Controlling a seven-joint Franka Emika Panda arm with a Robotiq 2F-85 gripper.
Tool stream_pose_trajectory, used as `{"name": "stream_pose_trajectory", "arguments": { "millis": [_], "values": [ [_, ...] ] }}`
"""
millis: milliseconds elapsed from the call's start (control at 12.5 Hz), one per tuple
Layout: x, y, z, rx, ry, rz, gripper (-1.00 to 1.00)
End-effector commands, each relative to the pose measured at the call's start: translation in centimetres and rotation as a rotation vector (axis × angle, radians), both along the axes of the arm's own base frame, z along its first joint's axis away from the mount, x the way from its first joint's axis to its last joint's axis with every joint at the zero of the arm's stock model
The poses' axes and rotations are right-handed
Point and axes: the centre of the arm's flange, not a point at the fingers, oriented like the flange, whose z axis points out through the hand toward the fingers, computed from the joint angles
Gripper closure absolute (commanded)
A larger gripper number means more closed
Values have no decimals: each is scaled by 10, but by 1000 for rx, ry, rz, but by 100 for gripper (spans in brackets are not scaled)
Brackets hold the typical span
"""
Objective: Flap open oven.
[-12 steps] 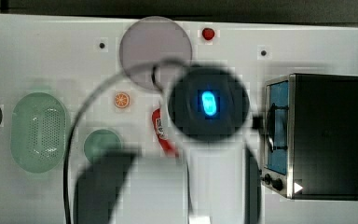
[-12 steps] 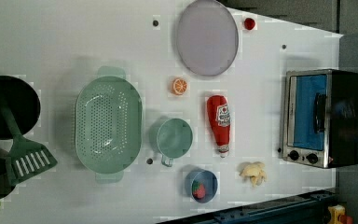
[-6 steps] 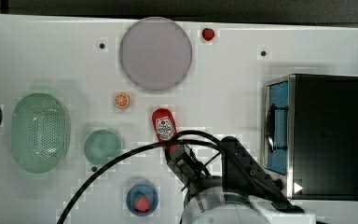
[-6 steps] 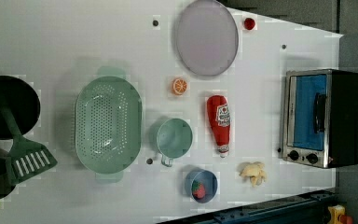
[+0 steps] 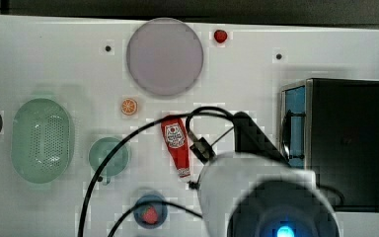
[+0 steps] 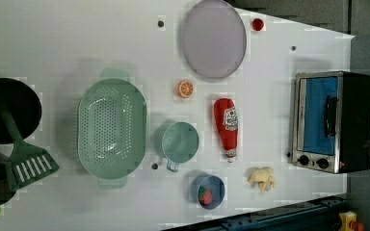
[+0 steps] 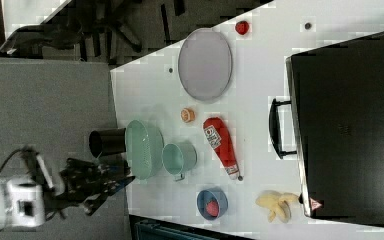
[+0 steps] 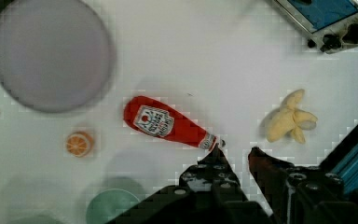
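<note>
The oven point(image 6: 332, 121) is sitting at the right edge of the white table point(image 6: 77, 38) in the left view, its blue-tinted door facing the left view's left and lying closed, with the dark handle point(image 6: 329, 116) standing across the glass and two black knobs below it. In the top view the oven point(image 5: 348, 143) is occupying the right side of the frame, and the arm's white body is covering the lower centre.

In the wrist view the gripper point(image 8: 235, 156) is hanging above the table, its two dark fingers point(image 8: 214, 161) standing a narrow gap apart and gripping nothing. Just past the fingertips the capped end of the red ketchup bottle point(image 8: 168, 123) is lying on its side. A peeled banana point(image 8: 289, 119) is lying near it, an orange slice point(image 8: 79, 143) is resting at the lower left of the frame, and a grey plate point(image 8: 51, 53) is filling the upper left. The oven's control corner point(image 8: 328, 21) is showing at the upper right, well apart from the gripper.
</note>
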Motion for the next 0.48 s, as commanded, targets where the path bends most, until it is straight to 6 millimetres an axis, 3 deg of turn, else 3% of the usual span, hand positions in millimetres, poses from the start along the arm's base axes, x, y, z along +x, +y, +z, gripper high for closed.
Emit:
{"name": "stream_pose_trajectory", "arguments": {
  "millis": [80,480],
  "values": [
    [2,-30,-31,31,69,-56,65],
    [19,-79,-83,59,105,168,65]
  ]
}}
